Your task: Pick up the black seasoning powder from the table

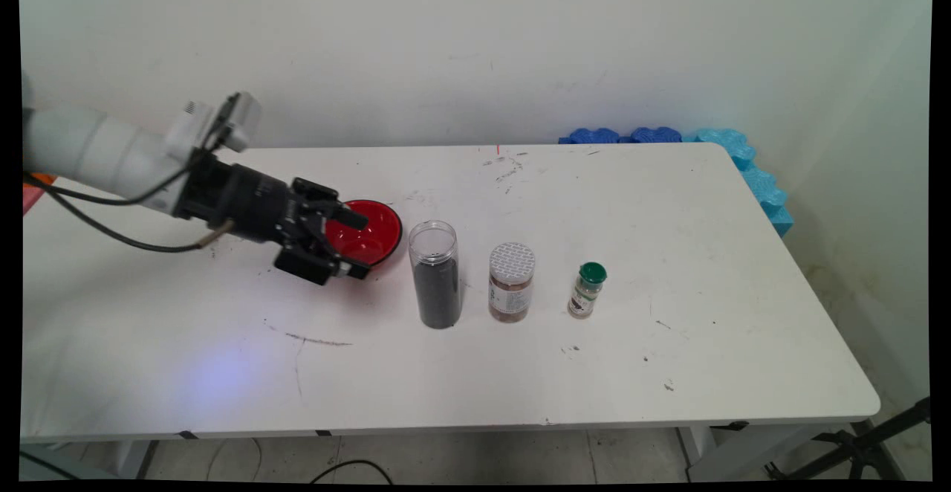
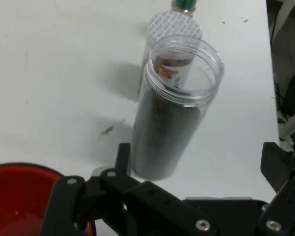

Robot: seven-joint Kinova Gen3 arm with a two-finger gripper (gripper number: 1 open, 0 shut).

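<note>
Four containers stood in a row at mid-frame on the white table point(image 1: 520, 373). Red round bowl point(image 1: 375, 228): rigid, shallow, partly behind the black two-finger gripper point(image 1: 355, 244), whose fingers stood apart, empty. Tall clear open cylinder of dark grains point(image 1: 436, 275): likely weighty, smooth, tippable; best held mid-body; just right of the gripper. Brown jar with white lid point(image 1: 511, 282): further right. Small green-capped spice bottle point(image 1: 588, 290): light, rightmost.
</note>
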